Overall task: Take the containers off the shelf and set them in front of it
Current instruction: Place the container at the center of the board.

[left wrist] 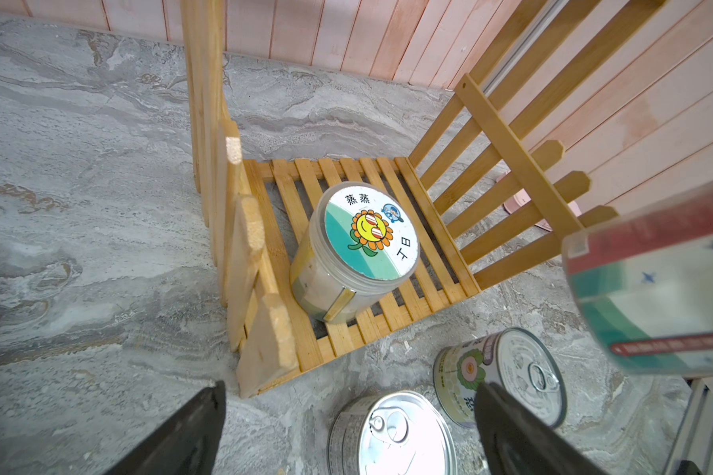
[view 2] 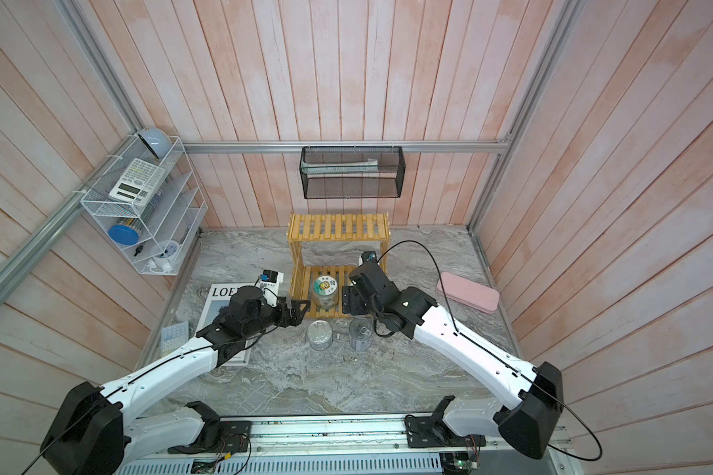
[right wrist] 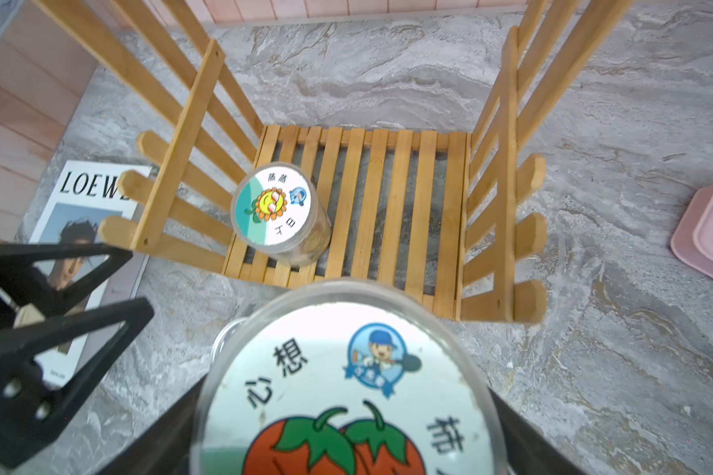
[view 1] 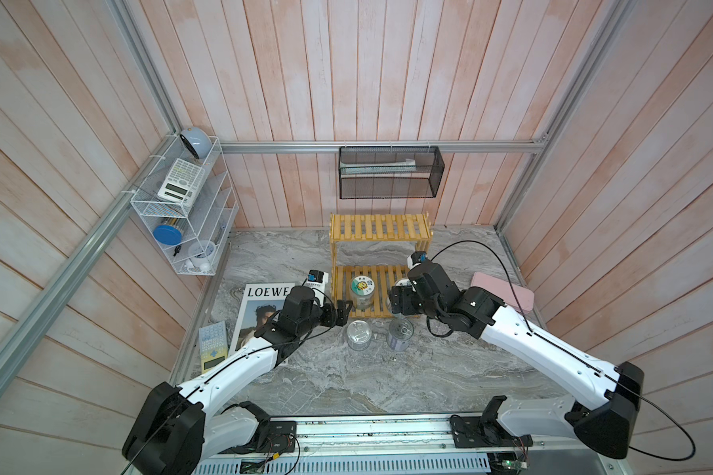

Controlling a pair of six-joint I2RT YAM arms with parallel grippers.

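"Glass sunflower jar (view 1: pixel 362 290): where does it stand?"

"Upright on the shelf's (view 1: pixel 381 227) lower tier, mid-frame in a top view, just up-right of the left gripper (view 1: pixel 343 311), spread and empty. The right gripper (view 1: pixel 397 302) clasps the tomato jar (right wrist: pixel 346 390); the left looks nearer."

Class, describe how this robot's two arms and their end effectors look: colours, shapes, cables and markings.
The left arm and right arm share smooth white tapered shells joined by rounded black joint housings. A thin black cable runs along each arm. The left end effector and right end effector are black; the left one's fingers are triangular open frames. A white logo marks the right wrist.
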